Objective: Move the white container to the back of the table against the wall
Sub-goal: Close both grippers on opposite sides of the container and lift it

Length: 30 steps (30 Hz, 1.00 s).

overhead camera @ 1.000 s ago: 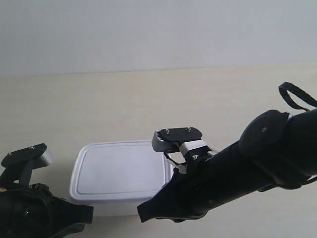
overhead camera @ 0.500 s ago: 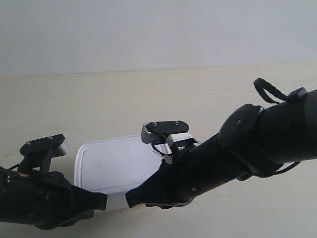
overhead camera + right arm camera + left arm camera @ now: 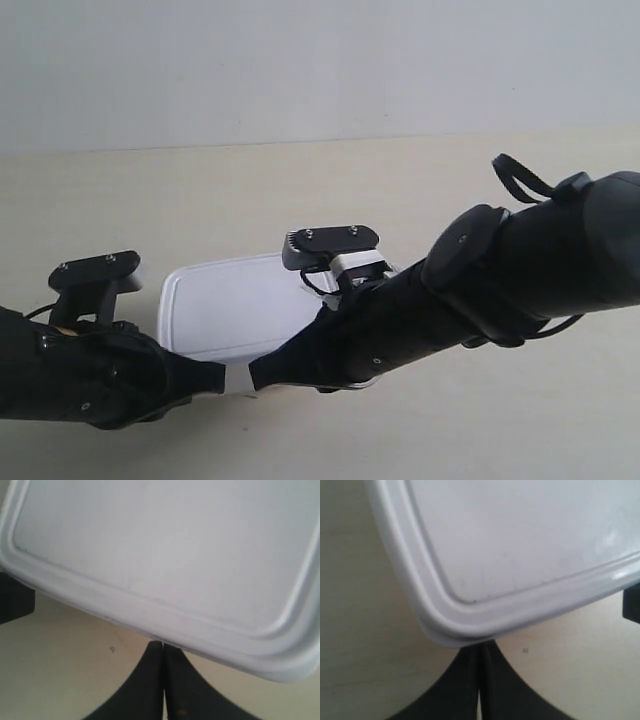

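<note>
The white container (image 3: 235, 305) lies flat on the table (image 3: 300, 190), lid up, well short of the wall (image 3: 300, 70). Both black arms reach over its near side. My left gripper (image 3: 481, 647) is shut, its tips tucked under the lid rim by a near corner of the container (image 3: 520, 545). My right gripper (image 3: 163, 646) is shut too, its tips against the near edge of the container (image 3: 165, 550). In the exterior view the left gripper (image 3: 222, 377) and right gripper (image 3: 252, 374) nearly meet at the box's front side. Neither holds anything.
Bare tabletop stretches between the box and the wall. The right arm's bulky black links (image 3: 520, 280) and a cable loop (image 3: 520, 178) cover the table to the box's right. The left arm (image 3: 80, 370) fills the near left corner.
The container has slid away from the camera toward the wall. Both arms have advanced with it and drawn closer together at its near edge.
</note>
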Each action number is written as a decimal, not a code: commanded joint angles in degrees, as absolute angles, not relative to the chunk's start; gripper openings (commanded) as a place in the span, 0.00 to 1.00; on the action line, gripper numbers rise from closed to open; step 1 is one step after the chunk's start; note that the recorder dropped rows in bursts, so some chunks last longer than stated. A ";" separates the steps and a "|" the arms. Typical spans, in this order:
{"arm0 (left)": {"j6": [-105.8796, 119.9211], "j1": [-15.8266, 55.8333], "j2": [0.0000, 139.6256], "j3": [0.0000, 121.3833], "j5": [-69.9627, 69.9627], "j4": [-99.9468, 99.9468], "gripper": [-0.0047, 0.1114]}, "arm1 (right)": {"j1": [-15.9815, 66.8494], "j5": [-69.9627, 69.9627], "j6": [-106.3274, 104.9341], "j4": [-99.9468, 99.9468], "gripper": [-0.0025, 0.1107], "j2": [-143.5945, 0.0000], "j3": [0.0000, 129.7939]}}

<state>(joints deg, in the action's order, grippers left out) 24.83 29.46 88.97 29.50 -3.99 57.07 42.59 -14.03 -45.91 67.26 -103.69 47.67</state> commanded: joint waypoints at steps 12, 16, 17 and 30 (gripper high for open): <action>26.80 25.73 94.60 36.62 -0.75 56.26 0.04 | 42.69 -9.24 -46.48 65.56 0.02 -105.04 53.13; 26.80 23.34 95.34 37.66 -1.16 55.33 0.04 | 42.69 -9.03 -46.48 65.50 0.02 -106.26 54.39; 26.80 23.02 95.64 38.05 -1.16 54.97 0.04 | 42.69 -9.15 -46.48 65.50 0.02 -106.70 54.81; 27.30 22.15 99.59 42.04 -1.15 52.91 0.04 | 42.69 -8.24 -46.48 65.50 0.02 -112.36 59.91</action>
